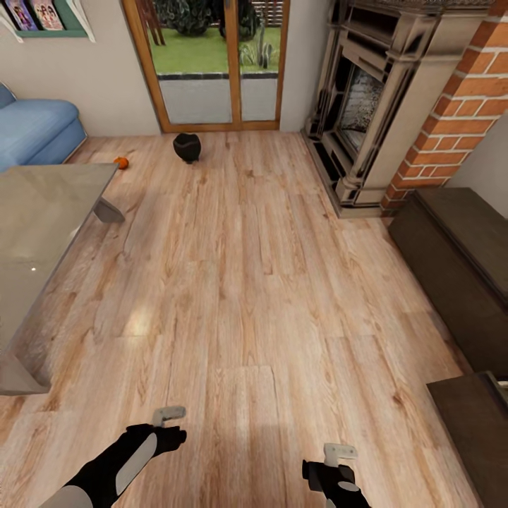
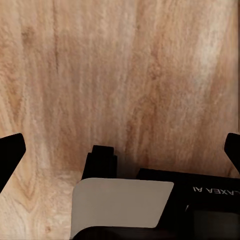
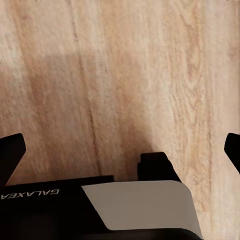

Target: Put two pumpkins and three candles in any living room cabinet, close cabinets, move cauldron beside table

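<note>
Left gripper [image 1: 169,415] and right gripper [image 1: 339,454] are hanging low at the near edge of the head view, both over bare wood floor [image 1: 247,296]. In both wrist views the black fingertips [image 2: 11,155] are sitting at the far edges of the picture, so the fingers are spread wide apart on each side, right one [image 3: 11,152] the same. Nothing between them, nothing touching them, just floorboards below.

One pumpkin [image 1: 121,163] is lying on the floor far ahead to the left, just past the far corner of the glass-topped table [image 1: 42,233] and near the blue sofa [image 1: 35,130]. The cauldron [image 1: 187,147] is standing upright on the floor in front of the glass door [image 1: 212,63], near the pumpkin but apart from it and from the table.

The dark-brown cabinet [image 1: 458,261] is running along the right wall, beside the brick fireplace [image 1: 395,106]. Can't tell from this angle whether its drawers are fully shut.
</note>
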`<state>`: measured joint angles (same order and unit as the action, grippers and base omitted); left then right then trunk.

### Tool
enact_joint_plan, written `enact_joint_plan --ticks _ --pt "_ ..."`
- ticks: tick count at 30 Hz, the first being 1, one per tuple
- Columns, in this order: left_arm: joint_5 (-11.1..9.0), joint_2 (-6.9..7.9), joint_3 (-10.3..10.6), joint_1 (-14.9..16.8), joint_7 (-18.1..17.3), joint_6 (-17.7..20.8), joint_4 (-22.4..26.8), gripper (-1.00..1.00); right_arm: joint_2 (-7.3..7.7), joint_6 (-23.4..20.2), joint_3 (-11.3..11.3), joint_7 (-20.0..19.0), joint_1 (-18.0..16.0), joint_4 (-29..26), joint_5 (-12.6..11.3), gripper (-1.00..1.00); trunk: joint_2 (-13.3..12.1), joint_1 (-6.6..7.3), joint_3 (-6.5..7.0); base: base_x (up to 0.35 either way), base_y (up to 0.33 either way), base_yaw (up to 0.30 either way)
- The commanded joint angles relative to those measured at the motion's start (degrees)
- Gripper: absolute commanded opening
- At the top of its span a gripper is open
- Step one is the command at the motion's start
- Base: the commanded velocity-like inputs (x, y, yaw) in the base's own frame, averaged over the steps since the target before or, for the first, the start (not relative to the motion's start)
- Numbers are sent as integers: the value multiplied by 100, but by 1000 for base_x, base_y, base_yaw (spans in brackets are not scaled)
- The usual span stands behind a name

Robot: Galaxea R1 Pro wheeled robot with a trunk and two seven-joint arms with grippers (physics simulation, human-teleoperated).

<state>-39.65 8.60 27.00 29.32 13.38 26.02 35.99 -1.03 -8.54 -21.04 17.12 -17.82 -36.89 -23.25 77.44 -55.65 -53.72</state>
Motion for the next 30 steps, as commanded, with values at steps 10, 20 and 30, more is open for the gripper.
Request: enact_joint_plan --ticks 10,20,30 --pt "-80 21 42 4 14 26 31 100 -9 -12 -38 62 -3 -27 -34 100 -400 220 177 0 0 175" --pt "-82 29 42 4 14 229 126 100 -409 -126 -291 478 -16 -58 -47 100 -801 440 356 0 0 273" --pt "-91 11 44 4 16 283 145 100 -451 172 -322 552 -20 -33 -84 100 -1202 660 576 0 0 30"
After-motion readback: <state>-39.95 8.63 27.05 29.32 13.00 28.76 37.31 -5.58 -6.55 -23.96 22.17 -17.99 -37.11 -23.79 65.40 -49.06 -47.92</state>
